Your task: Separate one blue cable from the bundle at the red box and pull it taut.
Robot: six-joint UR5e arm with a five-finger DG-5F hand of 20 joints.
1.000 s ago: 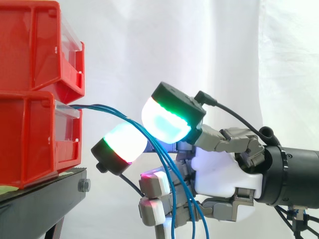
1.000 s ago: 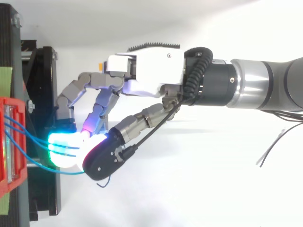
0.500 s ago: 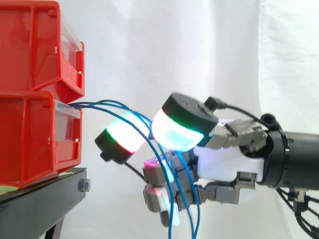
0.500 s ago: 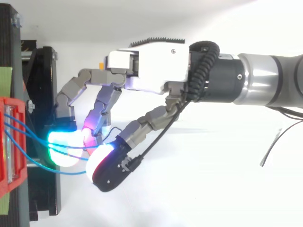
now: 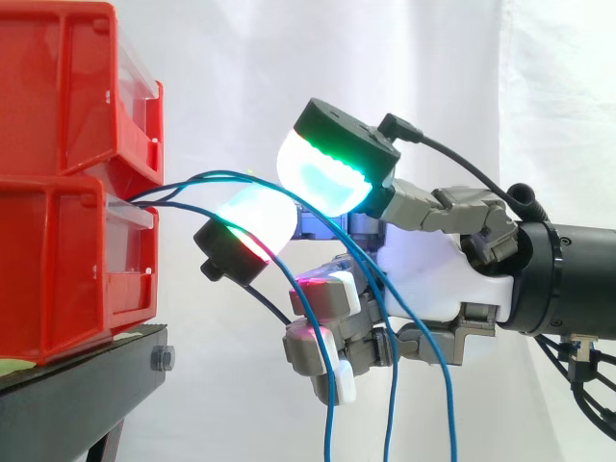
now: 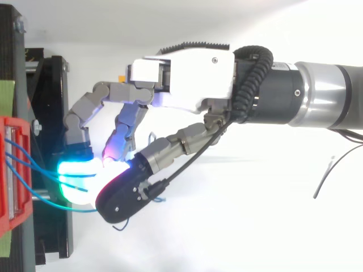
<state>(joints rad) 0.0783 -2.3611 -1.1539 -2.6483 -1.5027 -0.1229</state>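
Several thin blue cables point(image 5: 207, 176) leave the front of the lower red bin point(image 5: 58, 269) and arch right into my hand point(image 5: 433, 289). The top cable runs between the thumb's cyan-green pad point(image 5: 322, 178) and a finger's white-green pad point(image 5: 258, 217), which sit close together just right of the bin. Past the pads the cables drop in loose strands to the bottom edge. My lower fingers point(image 5: 327, 342) are curled beside these strands. From above, the cables point(image 6: 22, 164) run from the bin point(image 6: 7, 221) into the glowing pads point(image 6: 76, 181), with the hand point(image 6: 193, 79) reaching in from the right.
A second red bin point(image 5: 67, 87) is stacked on the lower one. Both rest on a black stand point(image 5: 87, 385) at the left. A white curtain hangs behind. Open space lies under the hand.
The hand has risen. The thumb pad has lifted and swung back toward the bin. The top cable arches higher and stands apart from the others, and the hanging strands have spread.
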